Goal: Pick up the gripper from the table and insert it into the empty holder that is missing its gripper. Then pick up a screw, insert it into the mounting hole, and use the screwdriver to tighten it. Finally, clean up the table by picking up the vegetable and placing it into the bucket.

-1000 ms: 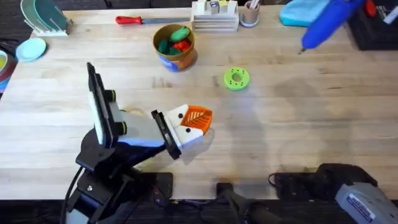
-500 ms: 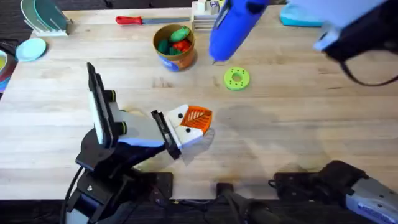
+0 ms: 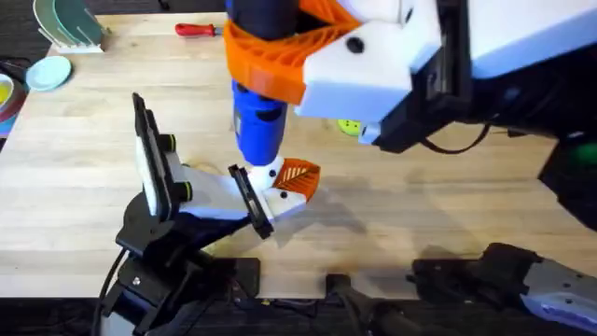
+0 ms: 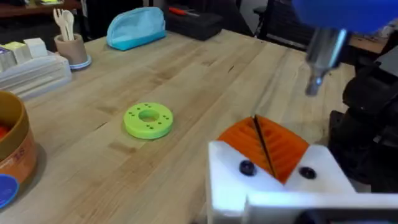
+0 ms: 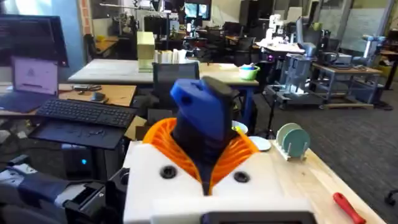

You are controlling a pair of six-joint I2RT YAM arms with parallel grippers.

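Right gripper clamped on the screwdriver — tip just above the left gripper, beside its orange pad. Left gripper's opening: can't tell. Bucket sits behind the screwdriver.

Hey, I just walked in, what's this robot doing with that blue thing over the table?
The right hand grips the blue electric screwdriver and holds it tip down above the left hand, which rests low over the table. That hand's white holder has an orange ribbed finger seated in it. In the left wrist view the bit hangs a little above that finger, not touching. The lime-green ring lies beside.
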